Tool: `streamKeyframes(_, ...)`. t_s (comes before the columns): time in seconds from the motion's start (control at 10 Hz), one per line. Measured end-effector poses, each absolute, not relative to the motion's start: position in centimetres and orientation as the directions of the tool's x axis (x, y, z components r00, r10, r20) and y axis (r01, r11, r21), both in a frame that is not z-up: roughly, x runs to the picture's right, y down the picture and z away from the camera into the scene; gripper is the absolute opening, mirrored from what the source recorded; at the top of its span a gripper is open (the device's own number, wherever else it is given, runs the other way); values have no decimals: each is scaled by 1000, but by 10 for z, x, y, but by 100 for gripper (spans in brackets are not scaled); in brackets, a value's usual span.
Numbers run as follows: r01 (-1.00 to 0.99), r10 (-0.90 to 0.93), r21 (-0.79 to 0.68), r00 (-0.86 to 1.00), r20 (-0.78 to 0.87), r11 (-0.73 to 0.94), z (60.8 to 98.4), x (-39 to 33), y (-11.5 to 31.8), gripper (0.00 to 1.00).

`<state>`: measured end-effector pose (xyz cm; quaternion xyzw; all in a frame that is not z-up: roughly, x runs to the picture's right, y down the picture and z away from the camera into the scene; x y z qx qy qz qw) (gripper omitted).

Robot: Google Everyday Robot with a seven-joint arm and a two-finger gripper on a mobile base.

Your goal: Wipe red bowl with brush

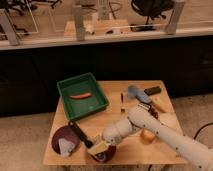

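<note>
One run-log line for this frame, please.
phase: wiping | gripper: over red bowl, holding brush | brush head: in bowl | maroon dish: beside bowl

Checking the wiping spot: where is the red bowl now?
Low centre of the camera view, the red bowl sits near the table's front edge, right of the maroon dish, under the brush head, the tool above.
</note>
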<state>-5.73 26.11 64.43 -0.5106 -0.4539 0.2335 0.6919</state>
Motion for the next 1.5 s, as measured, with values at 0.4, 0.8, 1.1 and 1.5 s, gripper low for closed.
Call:
streamKeyframes(0.4, 87, 782, -908, 479, 399, 410, 665, -39, 235, 0)
streamKeyframes(0.8, 85, 773, -904, 491, 403, 418, 705, -44, 214, 0)
streamKeyframes(1.1, 117, 770, -905, 487, 411, 409, 706, -56, 217, 0)
streamKeyframes(1.5, 163, 777, -909, 476, 413, 383, 680, -63, 241, 0)
